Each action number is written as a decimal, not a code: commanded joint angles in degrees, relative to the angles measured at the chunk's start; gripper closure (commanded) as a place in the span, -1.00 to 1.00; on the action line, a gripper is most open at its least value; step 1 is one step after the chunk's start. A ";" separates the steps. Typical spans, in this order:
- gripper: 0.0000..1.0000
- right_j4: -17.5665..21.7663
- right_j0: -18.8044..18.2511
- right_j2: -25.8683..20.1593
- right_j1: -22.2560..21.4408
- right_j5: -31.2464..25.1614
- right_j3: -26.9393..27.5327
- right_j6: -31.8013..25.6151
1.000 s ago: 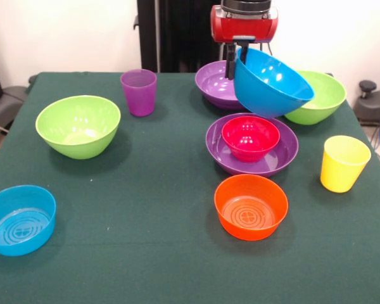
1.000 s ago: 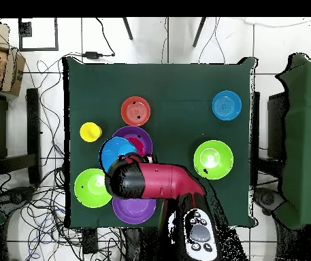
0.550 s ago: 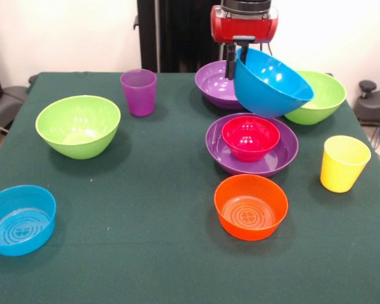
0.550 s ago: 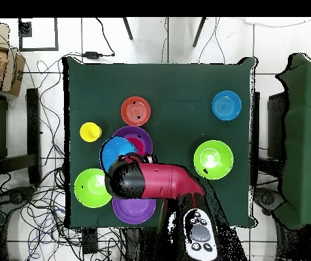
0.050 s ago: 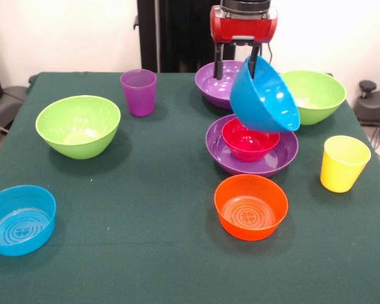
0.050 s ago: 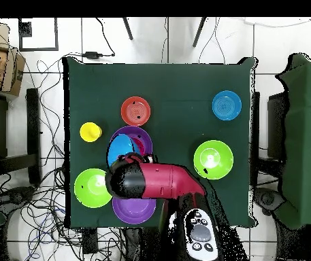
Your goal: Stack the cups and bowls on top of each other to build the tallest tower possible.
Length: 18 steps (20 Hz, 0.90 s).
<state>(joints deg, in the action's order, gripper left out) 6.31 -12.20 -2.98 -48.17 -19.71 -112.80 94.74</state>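
Bowls: eight in all, two lime green, two wide purple, one large blue, one small blue, one red-pink, one orange.
Cups: two, one purple, one yellow.
Left edge: the small blue bowl point(image 5: 20, 220) sits close to the table's point(image 5: 152, 190) left edge, towards the front.
Left side: a lime green bowl point(image 5: 78, 125) stands alone, with the purple cup point(image 5: 139, 92) behind it to the right.
Open room: bare green cloth runs across the middle and the whole front strip, between the left green bowl and the orange bowl point(image 5: 251, 206).
Far middle: a wide purple bowl point(image 5: 210, 85) sits behind the gripper point(image 5: 237, 71).
Claw: fingers spread apart, gripping nothing.
Large blue bowl point(image 5: 264, 95): steeply tilted, its upper rim at the right finger, hanging over the tower.
Tower: the red-pink bowl point(image 5: 250, 142) sits inside a wide purple base bowl point(image 5: 218, 151), just behind the orange bowl.
Right side: the second lime green bowl point(image 5: 316, 95) is near the far right corner.
Right edge: the yellow cup point(image 5: 344, 163) is close to it.
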 commanded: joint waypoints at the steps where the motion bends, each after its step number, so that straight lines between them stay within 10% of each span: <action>1: -1.00 -0.59 -0.68 -3.17 1.22 2.65 -0.89 7.96; 18: -1.00 -0.44 0.36 -2.26 1.33 0.95 0.42 7.90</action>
<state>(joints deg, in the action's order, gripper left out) 6.29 -12.23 -3.01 -48.18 -19.71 -112.81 94.74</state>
